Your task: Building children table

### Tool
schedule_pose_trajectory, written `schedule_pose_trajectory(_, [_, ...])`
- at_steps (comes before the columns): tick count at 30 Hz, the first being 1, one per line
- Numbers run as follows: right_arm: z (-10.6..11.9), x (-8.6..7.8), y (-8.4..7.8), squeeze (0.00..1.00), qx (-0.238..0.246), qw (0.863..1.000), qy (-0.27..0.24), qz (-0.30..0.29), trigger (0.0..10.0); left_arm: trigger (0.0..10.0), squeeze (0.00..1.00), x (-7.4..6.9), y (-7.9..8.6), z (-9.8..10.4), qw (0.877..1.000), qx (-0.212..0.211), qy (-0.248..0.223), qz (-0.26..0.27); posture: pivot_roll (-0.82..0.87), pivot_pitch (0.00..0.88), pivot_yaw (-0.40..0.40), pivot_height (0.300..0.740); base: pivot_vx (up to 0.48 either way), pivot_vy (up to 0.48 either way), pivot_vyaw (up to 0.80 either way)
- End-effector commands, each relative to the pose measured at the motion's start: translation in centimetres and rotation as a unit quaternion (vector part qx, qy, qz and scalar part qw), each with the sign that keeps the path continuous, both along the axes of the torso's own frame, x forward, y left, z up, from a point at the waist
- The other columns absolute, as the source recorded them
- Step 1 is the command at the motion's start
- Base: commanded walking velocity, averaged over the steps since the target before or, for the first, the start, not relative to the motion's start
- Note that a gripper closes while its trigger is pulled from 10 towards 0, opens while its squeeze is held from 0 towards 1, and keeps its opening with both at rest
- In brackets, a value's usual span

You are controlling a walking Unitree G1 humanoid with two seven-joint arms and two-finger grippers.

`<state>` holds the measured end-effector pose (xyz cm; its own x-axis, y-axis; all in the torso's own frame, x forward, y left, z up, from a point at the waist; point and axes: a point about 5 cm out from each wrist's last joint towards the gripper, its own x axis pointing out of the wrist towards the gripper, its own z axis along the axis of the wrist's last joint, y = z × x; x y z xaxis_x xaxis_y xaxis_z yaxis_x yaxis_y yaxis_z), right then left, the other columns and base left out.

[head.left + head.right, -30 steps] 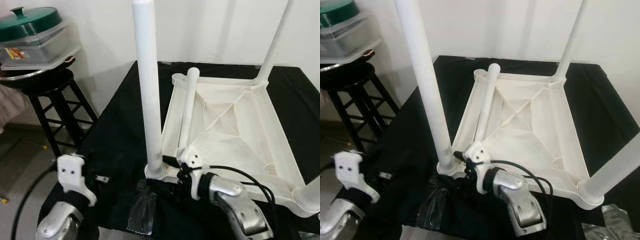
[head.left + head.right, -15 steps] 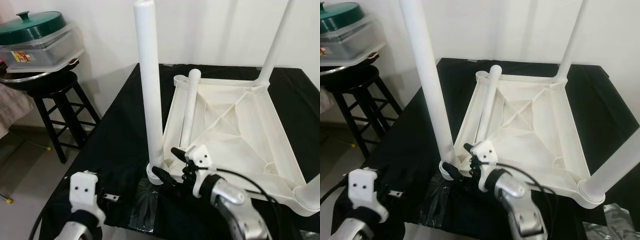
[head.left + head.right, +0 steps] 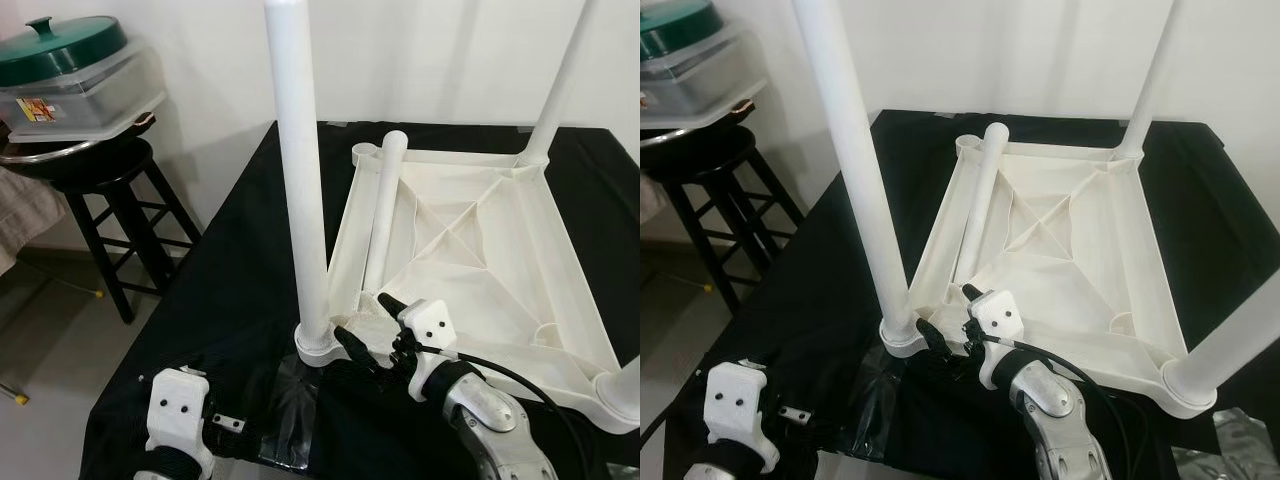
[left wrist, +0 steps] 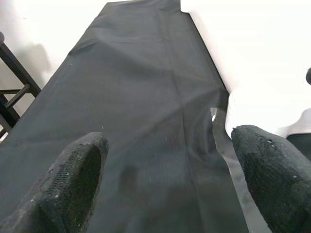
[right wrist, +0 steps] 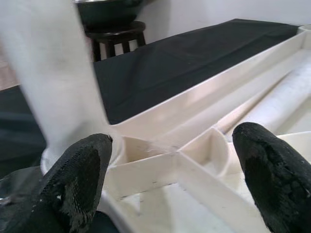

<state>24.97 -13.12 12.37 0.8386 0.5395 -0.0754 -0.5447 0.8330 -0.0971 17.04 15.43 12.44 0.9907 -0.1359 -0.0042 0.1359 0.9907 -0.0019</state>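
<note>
The white children's table top [image 3: 470,260] lies upside down on a table covered in black cloth [image 3: 240,270]; its ribbed underside faces up; three legs stand upright in corner sockets: the near-left leg [image 3: 298,170], the far-right leg [image 3: 558,85] and the near-right leg [image 3: 1230,340], the last cut off by the frame edge; a fourth, loose leg [image 3: 380,215] lies inside the top along its left rim, its far end by the unfilled far-left socket [image 3: 364,152]; the right gripper [image 3: 368,325] sits at the near-left corner of the top, just beside the base of the near-left leg, its black fingers [image 5: 77,174] spread wide and holding nothing, with the rim and ribs of the top between them in the right wrist view; the left gripper [image 4: 165,184] hovers low over the cloth near the table's near-left edge, fingers also wide apart and empty; a clear plastic strip [image 3: 290,405] lies on the cloth in front of the near-left leg; to the left stands a black stool [image 3: 110,200] carrying a green-lidded container [image 3: 70,70].
</note>
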Motion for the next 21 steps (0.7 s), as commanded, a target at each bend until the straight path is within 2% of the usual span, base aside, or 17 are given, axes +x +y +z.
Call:
schedule_pose_trajectory(1, [0.05, -0.25, 0.02, 0.00, -0.003, 1.000, -0.008, 0.000, 10.0, 10.0, 0.00, 0.07, 0.23, -0.35, 1.000, -0.026, 0.009, 0.008, -0.06, 0.086, 0.026, 0.740, 0.000, 0.000, 0.00])
schedule_pose_trajectory(5, [0.00, -0.21, -0.07, 0.00, -0.001, 1.000, -0.010, 0.000, 10.0, 10.0, 0.00, 0.33, 0.33, -0.42, 0.999, -0.038, 0.014, 0.015, -0.06, 0.079, 0.023, 0.740, 0.000, 0.000, 0.00])
schedule_pose_trajectory(11, [0.02, 0.05, -0.17, 0.00, -0.002, 1.000, -0.011, 0.000, 10.0, 10.0, 0.00, 0.58, 0.29, -0.51, 0.999, -0.046, 0.014, 0.019, -0.07, 0.073, 0.017, 0.740, -0.469, 0.000, 0.00])
schedule_pose_trajectory(21, [0.06, 0.19, -0.05, 0.00, -0.005, 1.000, -0.016, -0.001, 10.0, 10.0, 0.00, 0.88, 0.40, -0.35, 0.998, -0.061, 0.005, 0.011, -0.07, 0.069, 0.009, 0.740, 0.000, 0.000, 0.00])
